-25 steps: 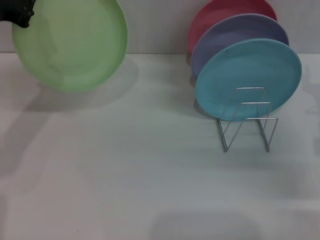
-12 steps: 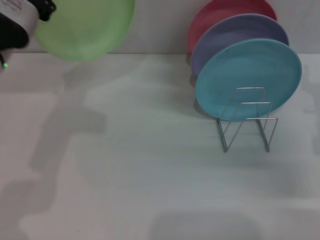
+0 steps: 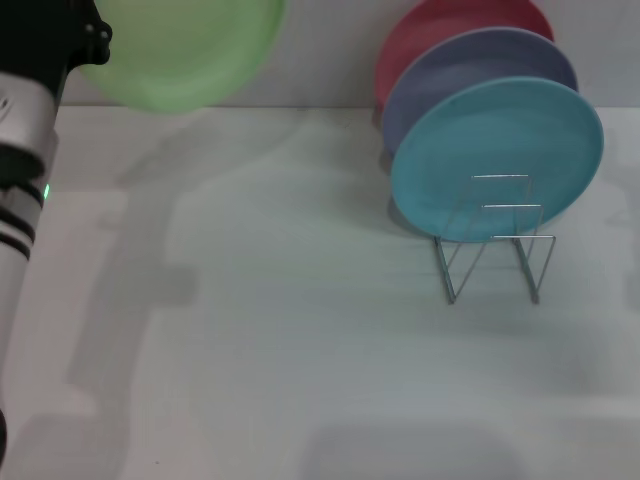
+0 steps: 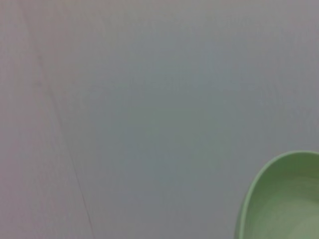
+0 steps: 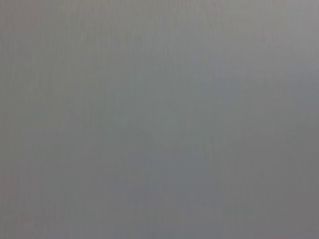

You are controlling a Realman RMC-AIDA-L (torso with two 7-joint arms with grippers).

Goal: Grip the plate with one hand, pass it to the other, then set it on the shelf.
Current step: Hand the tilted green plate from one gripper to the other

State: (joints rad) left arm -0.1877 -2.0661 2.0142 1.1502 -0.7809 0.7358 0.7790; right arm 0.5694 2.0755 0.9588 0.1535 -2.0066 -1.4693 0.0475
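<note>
The light green plate (image 3: 185, 50) hangs in the air at the far left, above the table's back edge, its upper part cut off by the picture's top. My left gripper (image 3: 92, 42) is shut on its left rim, and the arm (image 3: 25, 150) runs down the left side. The left wrist view shows a piece of the plate's rim (image 4: 279, 199) against a plain grey surface. The silver wire shelf (image 3: 495, 245) stands on the table at the right, far from the plate. My right gripper is out of view; its wrist view shows only flat grey.
Three plates stand upright in the shelf: a turquoise one (image 3: 497, 150) in front, a lavender one (image 3: 470, 65) behind it, a red one (image 3: 440, 25) at the back. The white table (image 3: 300, 350) spreads between arm and shelf, with a wall behind.
The green plate has risen and shifted right, from the table's back left toward the top of the picture. The left arm has come further into view along the left edge.
</note>
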